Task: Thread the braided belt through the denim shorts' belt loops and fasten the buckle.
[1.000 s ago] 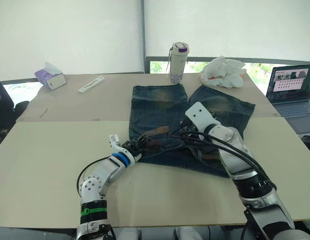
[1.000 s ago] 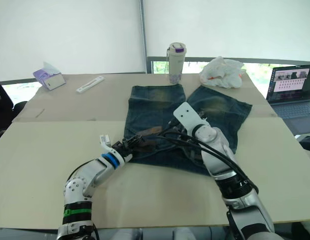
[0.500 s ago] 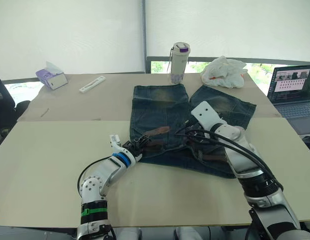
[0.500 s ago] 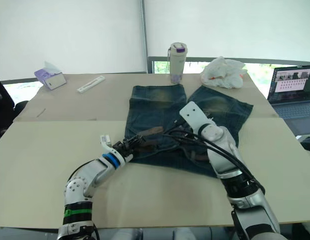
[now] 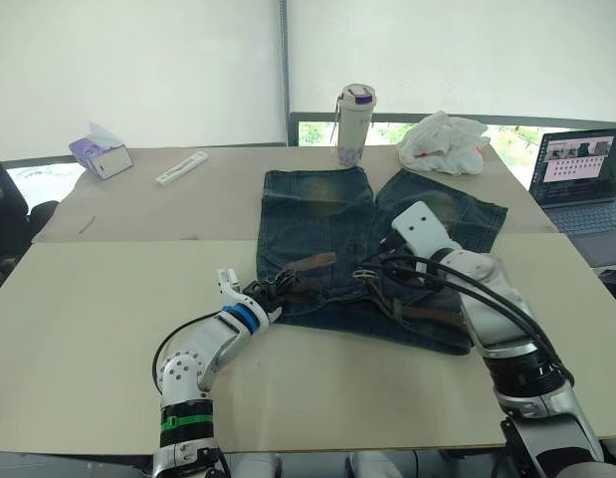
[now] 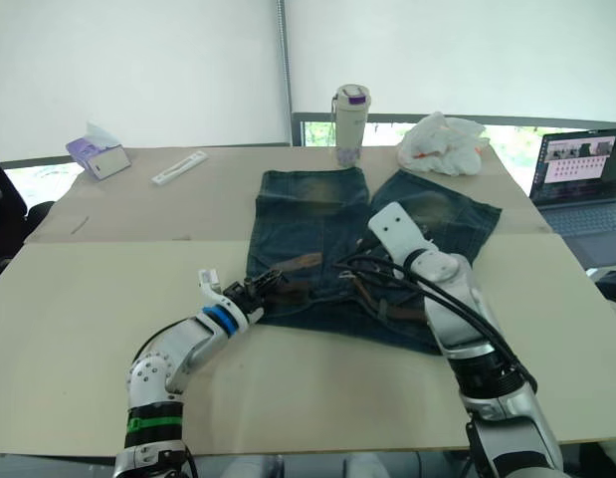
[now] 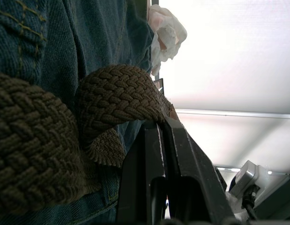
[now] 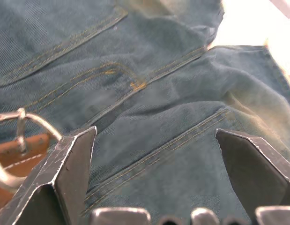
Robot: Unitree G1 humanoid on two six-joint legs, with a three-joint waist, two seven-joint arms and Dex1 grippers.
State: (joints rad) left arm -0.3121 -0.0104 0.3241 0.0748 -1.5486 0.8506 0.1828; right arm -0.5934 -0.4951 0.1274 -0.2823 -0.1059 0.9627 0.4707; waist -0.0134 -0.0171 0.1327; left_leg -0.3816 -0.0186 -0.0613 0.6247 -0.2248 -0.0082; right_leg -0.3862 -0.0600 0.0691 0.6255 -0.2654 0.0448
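The denim shorts [image 5: 367, 249] lie flat near the middle of the table [image 5: 89, 329], waistband toward the near edge and both legs pointing to the far edge. The braided belt [image 5: 308, 267] runs along the waistband, its brown leather tip lifted and angled up over the left side of the shorts. The rest of the strap continues toward the right side of the waistband, where it passes under the right arm's cables.

The left gripper [image 5: 271, 289] sits at the left end of the waistband, its jaws closed together on a fold of the braided belt, which the left wrist view shows arching over the fingertips against the denim. The right gripper [image 8: 154, 154] hovers over the right half of the shorts with its jaws spread wide and nothing between them. In the right wrist view the buckle [image 8: 16, 136], a silver wire frame on a tan leather end, lies on the denim just beside one finger.

Along the far edge stand a tissue box [image 5: 99, 154], a white remote-like strip [image 5: 182, 167], a tumbler [image 5: 353, 124] and a crumpled white bag [image 5: 445, 142]. A laptop [image 5: 578, 179] sits beyond the table's right edge.
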